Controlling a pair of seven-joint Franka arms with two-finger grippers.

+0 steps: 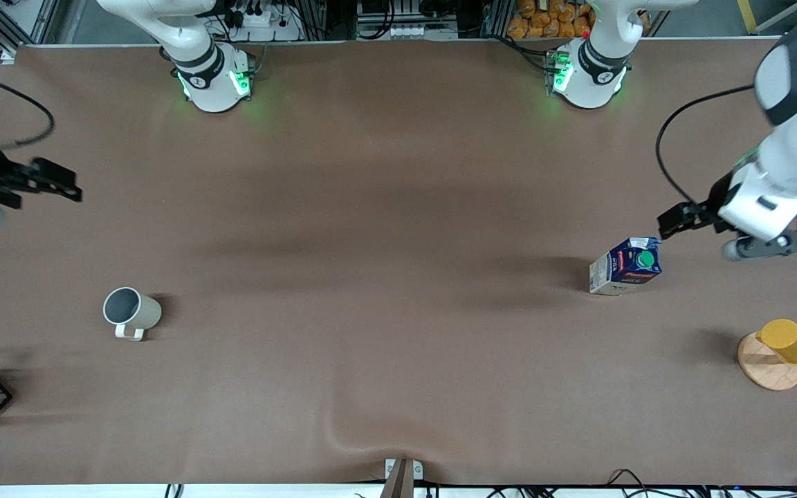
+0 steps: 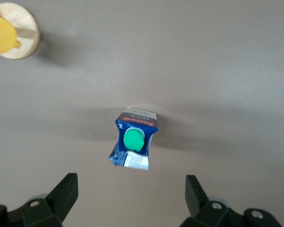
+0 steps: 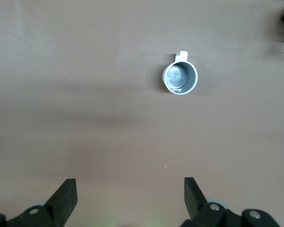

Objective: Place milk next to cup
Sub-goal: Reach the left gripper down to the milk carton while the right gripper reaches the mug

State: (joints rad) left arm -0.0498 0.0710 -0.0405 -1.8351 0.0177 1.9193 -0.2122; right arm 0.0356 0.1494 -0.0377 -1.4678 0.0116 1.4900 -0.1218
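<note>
Cup [image 1: 131,312] handle toward camera, milk [image 2: 132,140] cap in front and left wrist views

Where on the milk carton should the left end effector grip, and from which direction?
Grip the milk across its flat side walls, below the gabled top and green cap, coming down from above. It stands upright and alone on the table, and the left end effector hangs open above and just beside it. The sloped top would probably slip between the fingers.

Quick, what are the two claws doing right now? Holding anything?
Left gripper: open, holding nothing, up above the table by the milk.
Right gripper: open, holding nothing, up above the table at the cup's end.
</note>
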